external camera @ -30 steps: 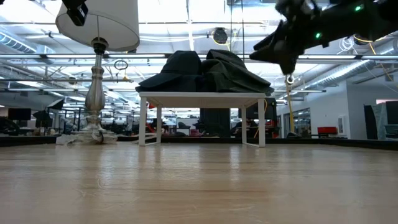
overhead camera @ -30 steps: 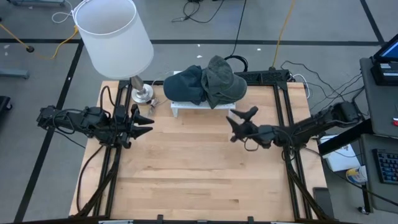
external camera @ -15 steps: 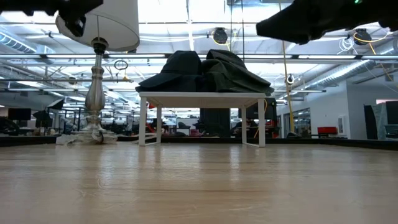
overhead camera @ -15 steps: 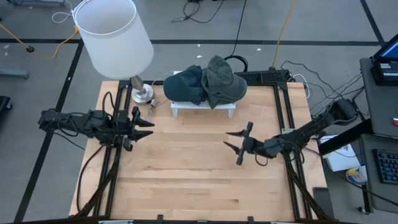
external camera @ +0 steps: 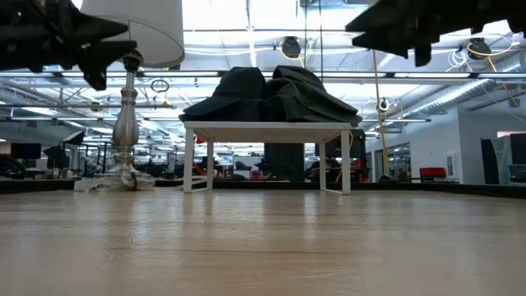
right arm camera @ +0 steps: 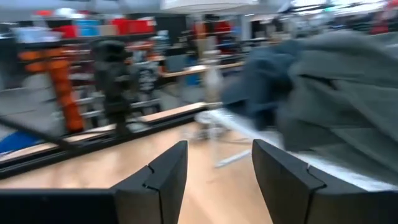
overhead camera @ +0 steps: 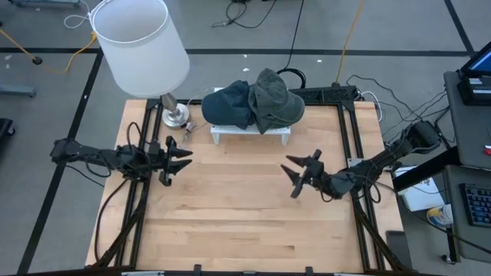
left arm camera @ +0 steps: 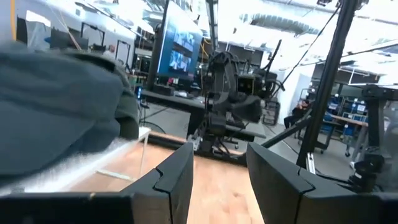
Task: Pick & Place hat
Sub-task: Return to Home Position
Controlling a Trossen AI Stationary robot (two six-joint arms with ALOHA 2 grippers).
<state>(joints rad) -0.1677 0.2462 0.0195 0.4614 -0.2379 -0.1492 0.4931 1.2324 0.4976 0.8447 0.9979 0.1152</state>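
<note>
High view first: the heap of dark fabric caps [overhead camera: 253, 103] sits piled on the small white shelf [overhead camera: 251, 135] at the far edge of the pale wooden table [overhead camera: 245, 230], a navy-looking crown leaning against a grey-green one, so the shelf carries the whole load and no cap shows on the boards. That, by my reading, is why both arms hang out to the sides with nothing in them. The left gripper [overhead camera: 187, 158] hovers near the table's left rail, a little in front of the white drum-shade lamp on a silver stem [overhead camera: 140, 46], pointing inward; its wrist view shows the two dark fingers spread with a bare gap between them and the caps looming to one side. The right gripper [overhead camera: 292, 177] hovers over the right half of the table, well apart from the shelf, angled toward the middle; its wrist view likewise shows the fingers parted around empty air, caps and shelf ahead. Low view confirms both ride high above the tabletop, clear of the shelf's legs and of the heap. Spread and empty makes sense here: the placing looks finished, and I judge the arms are held wide so nothing brushes that loose, slumping stack, which could slide off the narrow top if nudged
</note>
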